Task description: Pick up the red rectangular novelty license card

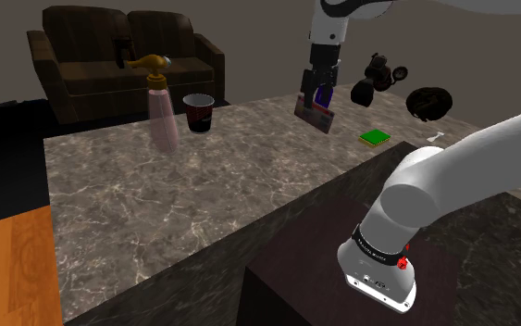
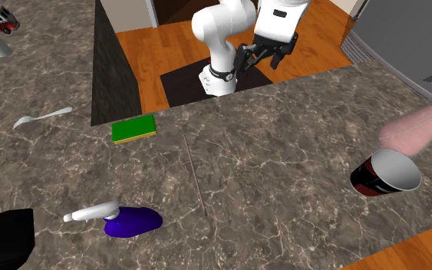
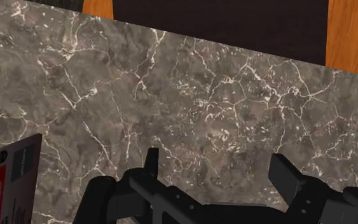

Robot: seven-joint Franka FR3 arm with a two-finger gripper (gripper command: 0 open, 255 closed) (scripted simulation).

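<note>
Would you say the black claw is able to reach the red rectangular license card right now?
Probably yes: the open claw hovers well above the counter and some way from the red rectangular card, with only stone countertop between them and nothing in the way; it looks to need only a move out over the card and down.

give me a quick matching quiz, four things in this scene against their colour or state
Things:
1 cup
2 pad
3 spray bottle
4 tool

Colour or state:
a pink with a gold trigger
b open, nothing between its fingers
c green
d dark with a red band

Pairs: 1-d, 2-c, 3-a, 4-b
</note>
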